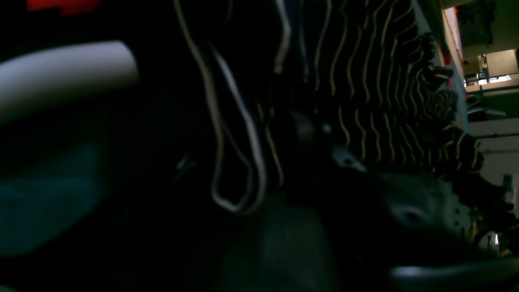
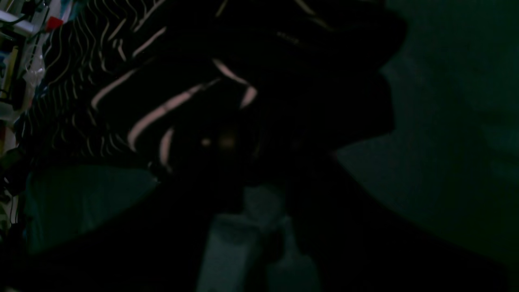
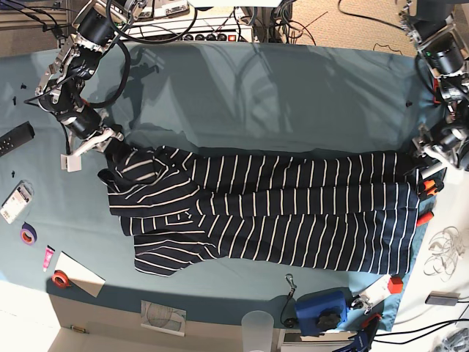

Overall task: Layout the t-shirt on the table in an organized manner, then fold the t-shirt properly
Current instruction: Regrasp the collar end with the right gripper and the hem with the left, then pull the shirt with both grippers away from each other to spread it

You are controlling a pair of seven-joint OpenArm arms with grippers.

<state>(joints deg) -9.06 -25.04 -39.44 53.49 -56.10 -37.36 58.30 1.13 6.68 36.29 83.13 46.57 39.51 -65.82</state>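
Note:
The navy white-striped t-shirt lies stretched lengthwise across the teal table, its left end rumpled with a folded sleeve. My right gripper sits at the shirt's upper left corner, which peaks up into it. In the right wrist view the striped cloth bunches right at the dark fingers. My left gripper is at the shirt's upper right hem corner. The left wrist view is dark, with folds of the shirt hanging close against the fingers. Both grippers are still closing on the fabric.
A black remote, tape rolls and a white sheet lie at the left edge. A blue device and clear cup stand at the front. Red clips and cables are on the right.

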